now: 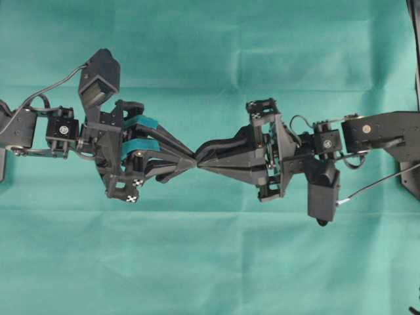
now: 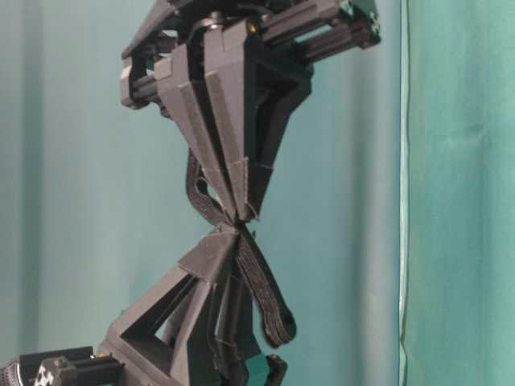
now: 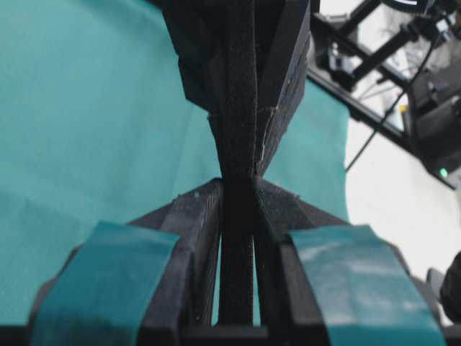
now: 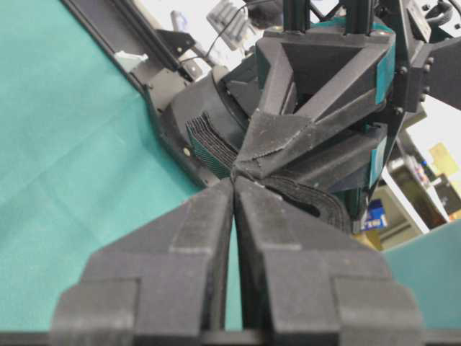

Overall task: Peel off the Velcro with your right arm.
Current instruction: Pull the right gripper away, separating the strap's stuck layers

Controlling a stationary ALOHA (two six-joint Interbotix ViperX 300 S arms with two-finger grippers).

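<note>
My two grippers meet tip to tip above the teal cloth. The left gripper (image 1: 191,162), with teal-taped fingers (image 3: 108,274), is shut on the Velcro (image 3: 236,267), a black strip running up between its jaws. The right arm's plain-black gripper (image 1: 203,165) is shut, its tips (image 4: 234,184) pinching the Velcro right where it leaves the left gripper. In the table-level view the right gripper (image 2: 241,213) comes from above and the left gripper (image 2: 233,240) from below. One Velcro piece with a rounded end (image 2: 272,318) hangs beside the left fingers. Another curves up beside the right fingers (image 2: 198,191).
The teal cloth (image 1: 210,262) covers the table below both arms. Both arm bodies stretch out to the left (image 1: 59,131) and the right (image 1: 367,134). A black frame and cables (image 3: 374,72) stand past the cloth's edge.
</note>
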